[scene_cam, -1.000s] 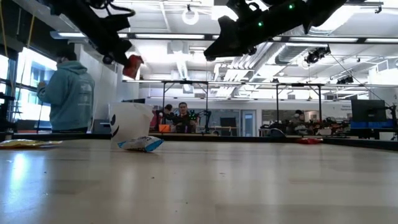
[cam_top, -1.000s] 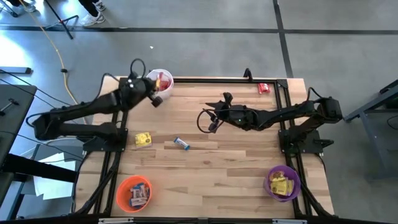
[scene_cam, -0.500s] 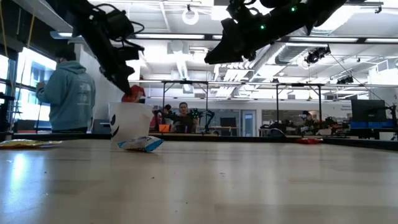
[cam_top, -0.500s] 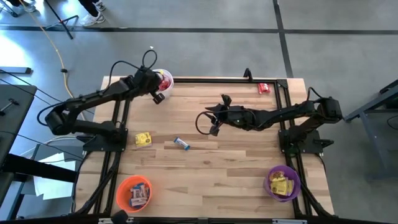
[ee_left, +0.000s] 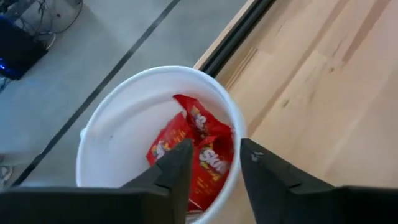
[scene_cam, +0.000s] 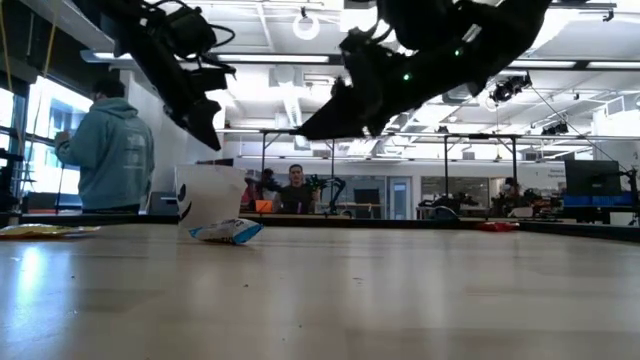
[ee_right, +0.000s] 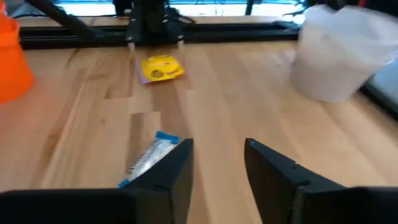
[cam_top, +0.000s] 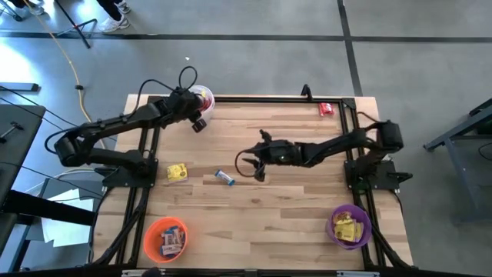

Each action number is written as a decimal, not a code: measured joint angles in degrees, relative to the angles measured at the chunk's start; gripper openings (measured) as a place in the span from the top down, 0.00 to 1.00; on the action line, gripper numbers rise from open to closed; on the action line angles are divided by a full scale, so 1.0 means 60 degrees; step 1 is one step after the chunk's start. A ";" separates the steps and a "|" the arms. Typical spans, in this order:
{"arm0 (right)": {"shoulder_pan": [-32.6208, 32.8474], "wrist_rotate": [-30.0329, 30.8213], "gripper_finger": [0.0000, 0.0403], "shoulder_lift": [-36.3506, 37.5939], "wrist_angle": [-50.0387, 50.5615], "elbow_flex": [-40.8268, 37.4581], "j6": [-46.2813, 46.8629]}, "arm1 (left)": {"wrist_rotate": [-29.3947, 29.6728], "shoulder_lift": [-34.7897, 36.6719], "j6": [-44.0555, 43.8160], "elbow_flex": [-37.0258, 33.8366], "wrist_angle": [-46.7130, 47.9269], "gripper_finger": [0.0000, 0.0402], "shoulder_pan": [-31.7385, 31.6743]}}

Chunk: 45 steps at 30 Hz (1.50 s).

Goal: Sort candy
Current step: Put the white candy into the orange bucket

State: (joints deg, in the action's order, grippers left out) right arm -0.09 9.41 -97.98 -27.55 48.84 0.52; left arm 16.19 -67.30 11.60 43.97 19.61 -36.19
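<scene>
The left tool [ee_left: 214,165] hangs parted and empty over the white cup [ee_left: 112,124], where red packets [ee_left: 196,146] lie. On the surface [cam_top: 300,208], a yellow packet [cam_top: 177,171] sits left of the blue-and-white bar [cam_top: 224,178]. The right tool [ee_right: 217,158] hovers parted and empty just beside that bar.

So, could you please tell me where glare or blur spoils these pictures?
Low view: bright ceiling lights leave both arms as dark shapes. Right wrist view: the white cup is soft and blurred. High view: evenly lit; the blue-and-white bar shows clearly.
</scene>
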 joint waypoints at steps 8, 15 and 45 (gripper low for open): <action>0.0460 -0.0040 0.45 -0.2019 -0.0135 0.1343 0.0608 | 0.0078 0.1645 -0.0457 -0.0912 -0.0847 0.64 0.1174; 0.0581 -0.0618 0.40 -0.2754 0.1679 0.2485 0.1465 | 0.0120 0.3235 -0.0975 -0.1536 -0.0685 0.64 0.2595; 0.0954 -0.0643 0.97 -0.4442 -0.0326 0.2538 0.1921 | 0.0265 0.3761 -0.3248 -0.3778 -0.3498 0.66 0.5955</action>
State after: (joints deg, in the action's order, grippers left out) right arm 5.63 5.55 -124.63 -29.51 64.07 12.05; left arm 17.77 -44.73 -7.89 21.30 -1.37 -0.46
